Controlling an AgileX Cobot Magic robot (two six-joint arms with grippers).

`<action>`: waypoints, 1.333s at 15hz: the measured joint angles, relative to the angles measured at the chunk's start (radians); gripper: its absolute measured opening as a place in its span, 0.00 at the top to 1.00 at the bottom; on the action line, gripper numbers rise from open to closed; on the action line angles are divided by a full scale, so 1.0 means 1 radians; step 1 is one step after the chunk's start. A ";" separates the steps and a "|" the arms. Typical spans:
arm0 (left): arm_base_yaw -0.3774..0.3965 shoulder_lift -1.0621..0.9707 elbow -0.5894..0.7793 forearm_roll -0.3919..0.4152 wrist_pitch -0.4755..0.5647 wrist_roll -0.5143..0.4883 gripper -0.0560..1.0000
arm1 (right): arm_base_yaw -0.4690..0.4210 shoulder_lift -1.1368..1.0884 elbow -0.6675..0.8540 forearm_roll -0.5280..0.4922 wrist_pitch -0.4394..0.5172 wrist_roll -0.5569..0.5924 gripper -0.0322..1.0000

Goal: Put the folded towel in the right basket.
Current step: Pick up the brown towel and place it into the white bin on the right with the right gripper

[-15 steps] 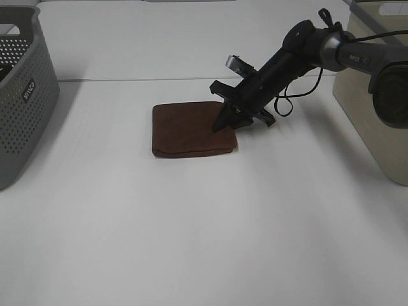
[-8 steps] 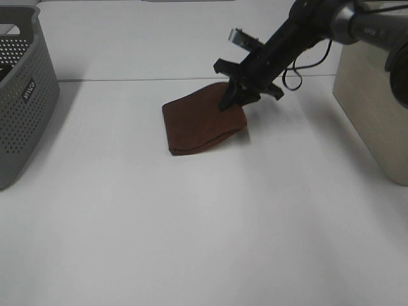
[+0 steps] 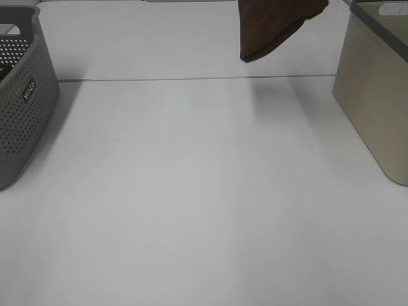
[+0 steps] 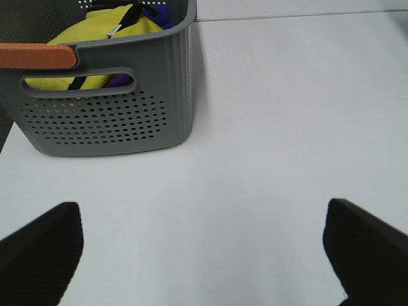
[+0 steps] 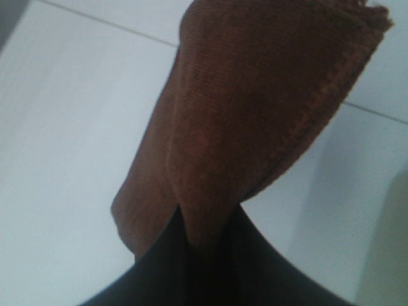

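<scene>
- Towel (image 3: 274,29) lifted off your counter (image 3: 191,223) since a second ago; hangs high, near right basket (image 3: 376,95).
- Right tool (image 5: 207,236) clamped on its fold; left tool (image 4: 204,255) wide, empty.
- You likely have only the carry-in left.

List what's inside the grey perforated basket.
A yellow item with a black strap and a blue item lie in the grey basket; whatever is beneath them is covered.

grey perforated basket (image 3: 25,115) on white table (image 3: 191,204)
</scene>
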 joint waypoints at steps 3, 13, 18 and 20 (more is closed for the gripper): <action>0.000 0.000 0.000 0.000 0.000 0.000 0.03 | -0.148 -0.105 0.000 -0.015 0.004 0.017 0.87; 0.000 0.000 0.000 0.000 0.000 0.000 0.03 | -0.473 -0.106 0.149 -0.067 0.005 0.051 0.86; 0.000 0.000 0.000 0.000 0.000 0.000 0.03 | -0.472 -0.040 0.190 -0.064 0.004 0.089 0.47; 0.000 0.000 0.000 0.000 0.000 0.000 0.03 | -0.472 -0.042 0.190 -0.057 0.004 0.106 0.40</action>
